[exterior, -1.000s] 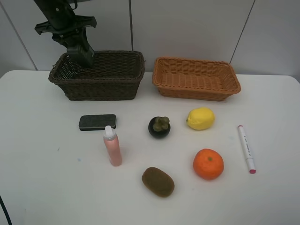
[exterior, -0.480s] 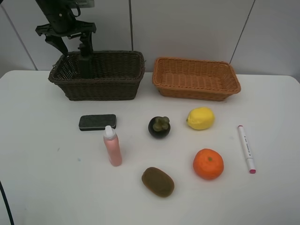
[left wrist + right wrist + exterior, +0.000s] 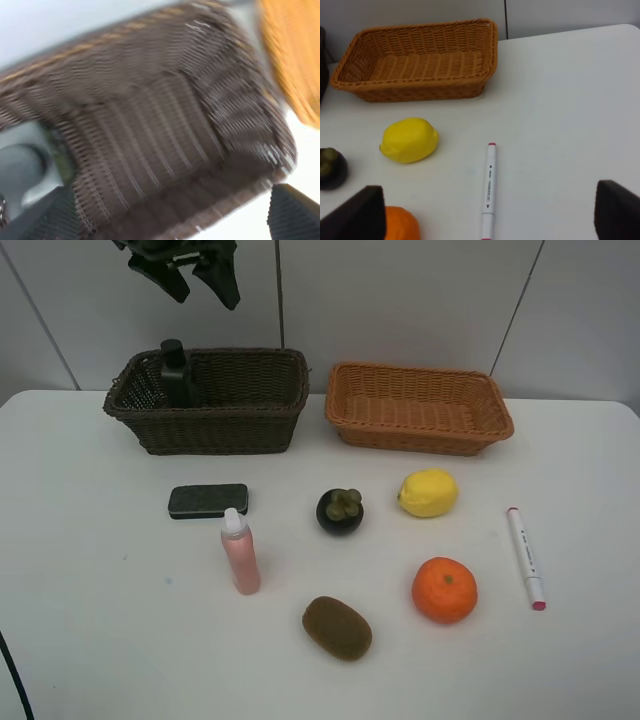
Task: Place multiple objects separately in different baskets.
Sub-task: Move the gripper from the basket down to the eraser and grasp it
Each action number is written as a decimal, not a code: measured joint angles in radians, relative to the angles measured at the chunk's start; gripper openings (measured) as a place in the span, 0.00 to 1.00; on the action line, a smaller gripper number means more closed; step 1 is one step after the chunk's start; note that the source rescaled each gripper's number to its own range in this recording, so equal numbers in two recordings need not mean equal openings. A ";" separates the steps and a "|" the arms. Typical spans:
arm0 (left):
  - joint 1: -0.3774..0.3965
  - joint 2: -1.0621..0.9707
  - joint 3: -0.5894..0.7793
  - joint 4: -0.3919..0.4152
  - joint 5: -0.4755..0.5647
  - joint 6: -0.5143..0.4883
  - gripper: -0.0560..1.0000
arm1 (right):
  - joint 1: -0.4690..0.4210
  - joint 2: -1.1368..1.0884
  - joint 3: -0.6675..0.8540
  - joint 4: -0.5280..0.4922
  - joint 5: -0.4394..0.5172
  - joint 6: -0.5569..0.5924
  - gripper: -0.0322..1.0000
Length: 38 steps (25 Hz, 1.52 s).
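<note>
Exterior high view puts your left end effector (image 3: pixel 204 285) above the dark brown basket (image 3: pixel 240 420), jaws spread wide and holding nothing. Straight below it the dark green pump bottle (image 3: pixel 176 375) stands upright inside that basket, close to its end wall, so I judge this drop done. Farther off, on the worktop (image 3: pixel 90 640), lie the black eraser block (image 3: pixel 208 500) and then the upright pink bottle (image 3: pixel 240 555). Your next move is probably a descent to the eraser, which is low and flat, so grip across its narrow width. Your right end effector (image 3: pixel 492 210) is also wide and empty. The white marker (image 3: pixel 489 187) lies just ahead of it, the lemon (image 3: pixel 409 140) is farther toward the other arm, and the light orange basket (image 3: pixel 415 87) is beyond.
</note>
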<state>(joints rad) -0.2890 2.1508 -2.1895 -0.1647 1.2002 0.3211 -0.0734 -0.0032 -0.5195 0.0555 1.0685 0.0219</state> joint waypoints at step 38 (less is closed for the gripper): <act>-0.154 0.029 0.790 0.249 -0.434 0.319 1.00 | 0.000 0.000 0.000 0.000 -0.002 0.000 0.98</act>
<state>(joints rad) -0.4428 2.1800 -1.3993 0.0845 0.7661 0.6403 -0.0734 -0.0032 -0.5195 0.0555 1.0666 0.0219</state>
